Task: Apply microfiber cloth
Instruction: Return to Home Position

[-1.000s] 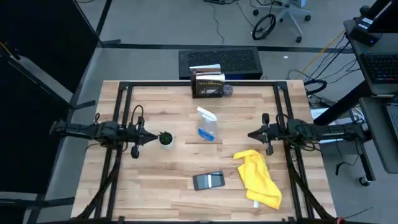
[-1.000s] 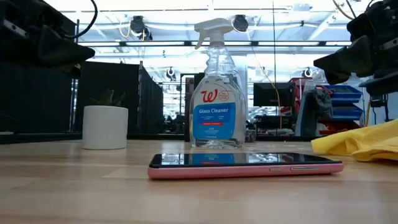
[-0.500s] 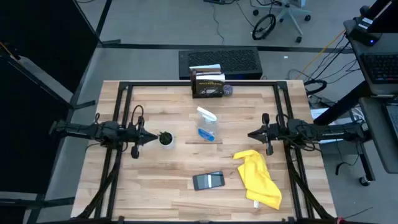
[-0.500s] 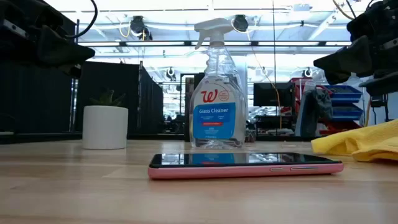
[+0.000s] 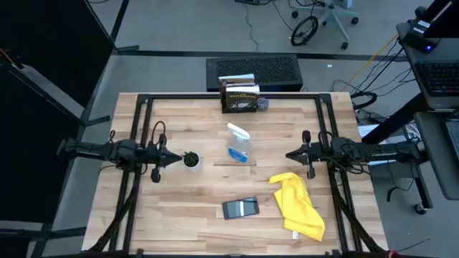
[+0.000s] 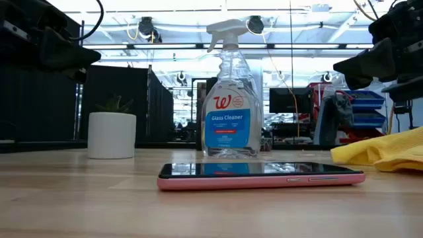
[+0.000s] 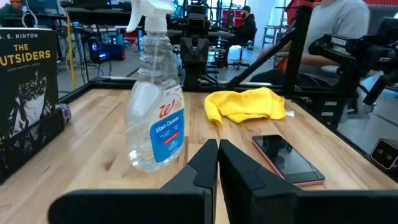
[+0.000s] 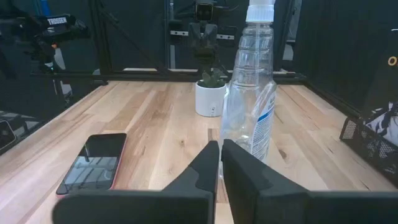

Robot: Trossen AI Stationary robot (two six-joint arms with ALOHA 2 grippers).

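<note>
Microfiber cloth (image 5: pixel 297 206), rumpled yellow, by slim phone (image 5: pixel 240 208), left claw (image 5: pixel 178 159), right claw (image 5: pixel 287 154) closed

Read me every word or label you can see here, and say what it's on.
"Glass Cleaner", with a W logo: spray bottle; the finer print below is unreadable.
"E. HINTON", "THE", "UTSIDERS", cut off at the picture's edge: book.
"TROSSEN": dark robot part beyond the table.

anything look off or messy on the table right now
Only the cloth: it lies crumpled in a heap at the right side of the table, beside the phone. The spray bottle stands upright, the phone lies flat, and no spill shows.
</note>
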